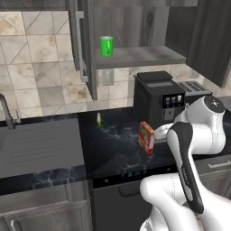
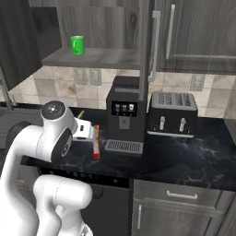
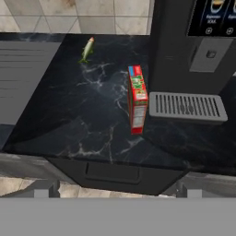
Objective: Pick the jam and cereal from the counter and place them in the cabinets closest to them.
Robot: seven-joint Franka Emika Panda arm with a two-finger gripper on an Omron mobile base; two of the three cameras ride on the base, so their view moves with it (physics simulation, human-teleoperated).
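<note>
upright red cereal box (image 3: 137, 99) with green-yellow print, gripper (image 3: 113, 190) spread wide, empty

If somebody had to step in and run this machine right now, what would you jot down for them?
Pincer: open, holding nothing, looking down on the worktop from above its front edge.
Flat red cardboard cereal box: upright on the black marble-look counter, just left of the black coffee machine's grey drip tray. Not touched yet.
Jam jar: I cannot spot it from here.
Open grey wood-grain wall cabinet: above the counter, its shelf carrying a bright green cup.
Also on the counter: a small greenish toy fish near the back wall.
Done: nothing stored. Left: box and jar into their nearest cabinets.
</note>
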